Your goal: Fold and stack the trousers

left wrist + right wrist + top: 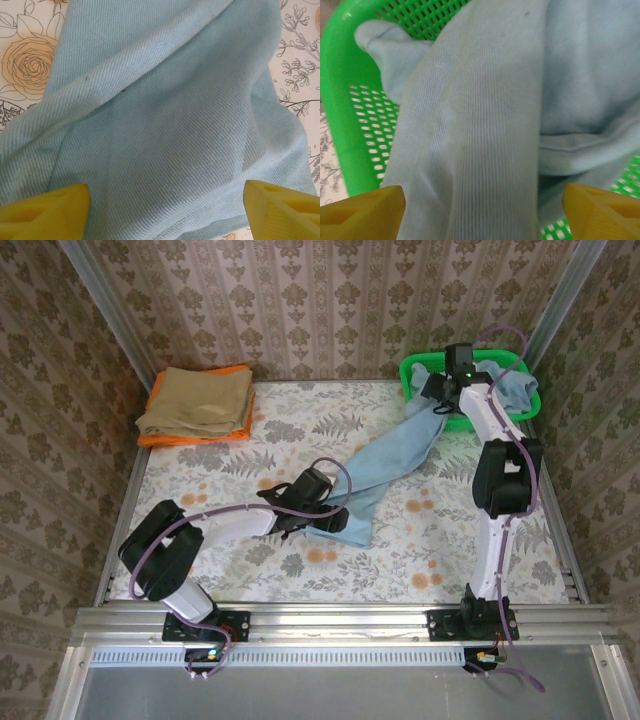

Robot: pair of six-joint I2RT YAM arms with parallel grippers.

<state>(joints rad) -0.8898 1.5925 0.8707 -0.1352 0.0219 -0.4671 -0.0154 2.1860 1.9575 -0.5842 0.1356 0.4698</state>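
The light sky-blue trousers [395, 462] trail from the green basket [415, 372] at the back right down across the table to a leg end near the middle. My left gripper [335, 515] hovers over that leg end, open, its yellow fingertips [45, 212] wide apart above the fabric [165, 125]. At the basket my right gripper [440, 395] is open too, one yellow fingertip [600, 210] on each side of a bunched fold of the trousers [485, 130] inside the basket wall [340, 100]. Nothing is pinched.
Folded tan khaki trousers [195, 398] lie on an orange cloth [160, 438] at the back left. The floral table top [240, 560] is ringed by a metal frame and papered walls.
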